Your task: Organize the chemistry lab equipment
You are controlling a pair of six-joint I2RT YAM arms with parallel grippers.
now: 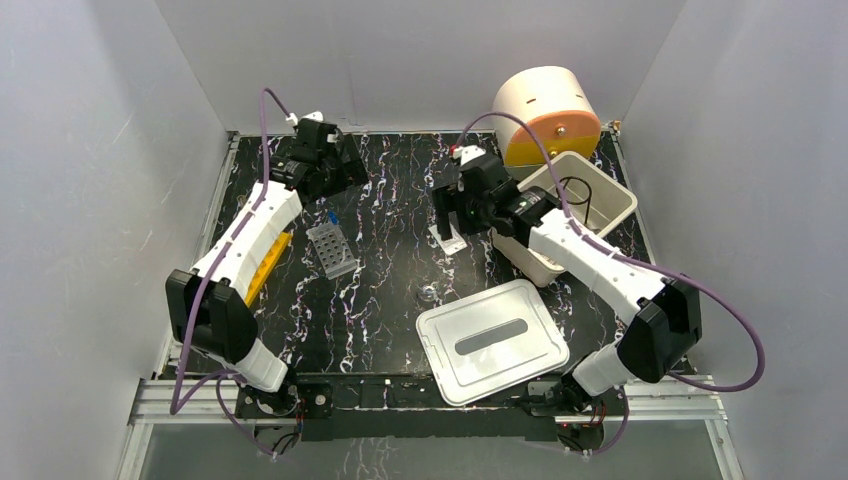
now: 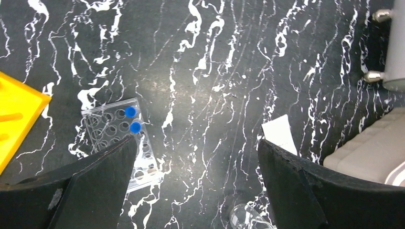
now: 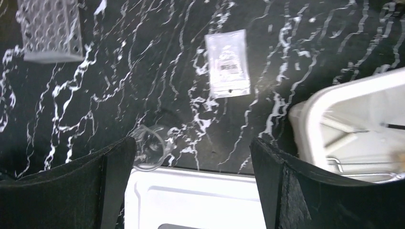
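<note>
A grey tube rack (image 1: 332, 250) lies left of centre on the black marble table, holding two blue-capped tubes (image 2: 130, 111); the rack also shows in both wrist views (image 2: 143, 162) (image 3: 50, 28). A small clear plastic bag (image 1: 447, 240) (image 3: 228, 62) lies flat below my right gripper (image 1: 455, 215) (image 3: 191, 148), which hangs open and empty above it. A small glass beaker (image 1: 428, 294) (image 3: 149, 147) sits nearer the front. My left gripper (image 1: 325, 165) (image 2: 198, 148) is open and empty at the back left, above the table. A black wire loop (image 1: 577, 190) lies in the white bin (image 1: 620, 205).
The white bin (image 3: 310, 124) at the right holds several tools, partly seen. Its white lid (image 1: 492, 340) (image 3: 196, 200) lies at the front. A white and orange drum (image 1: 545, 115) stands at the back right. A yellow block (image 1: 268, 265) (image 2: 14, 114) lies beside the left arm.
</note>
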